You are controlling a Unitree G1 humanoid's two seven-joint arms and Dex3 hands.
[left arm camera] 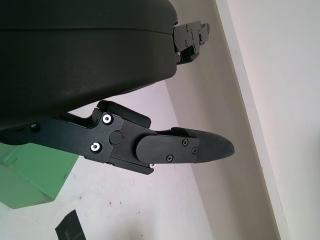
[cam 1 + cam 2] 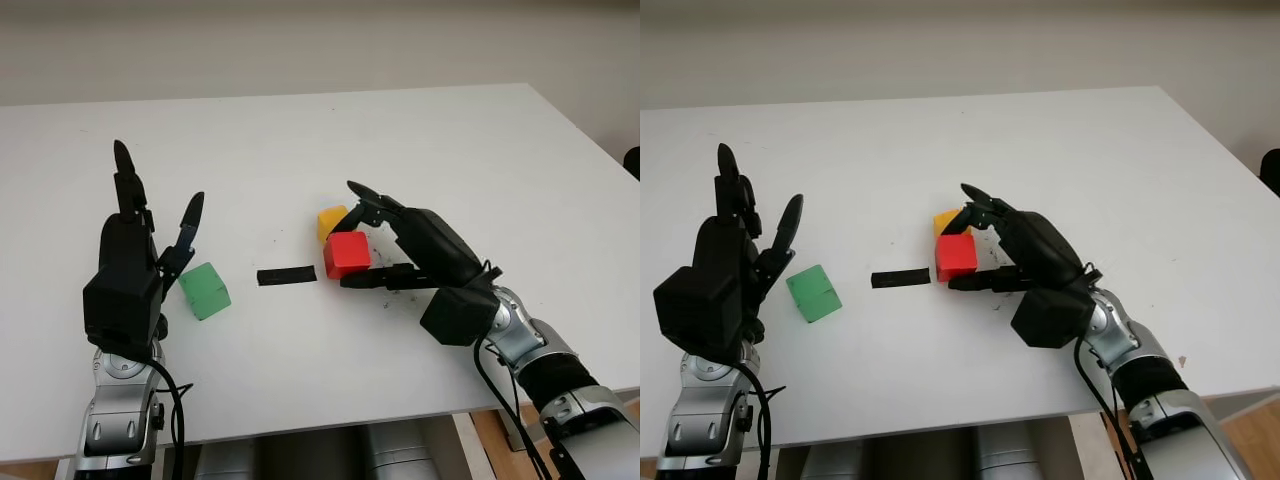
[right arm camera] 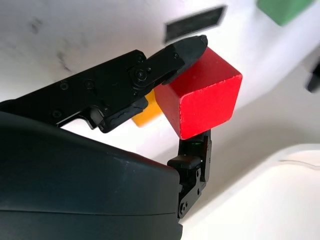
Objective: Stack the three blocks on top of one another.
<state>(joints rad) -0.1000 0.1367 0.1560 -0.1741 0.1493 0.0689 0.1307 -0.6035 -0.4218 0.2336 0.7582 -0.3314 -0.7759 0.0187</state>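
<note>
My right hand (image 2: 349, 238) is shut on the red block (image 2: 346, 254), which sits pinched between an upper finger (image 3: 180, 50) and a lower one near the table's middle. The yellow block (image 2: 331, 220) lies on the table behind the raised red one, clear of it, partly hidden by my fingers. To the left, the green block (image 2: 205, 290) sits tilted on the white table (image 2: 300, 150). Just left of the green block my left hand (image 2: 160, 178) is open, held nearly level with its fingers pointing forward; it holds nothing.
A short black strip (image 2: 286, 275) lies flat on the table between the green and red blocks. The table's front edge (image 2: 330, 425) runs close to my forearms, and its right edge slants off at the far right.
</note>
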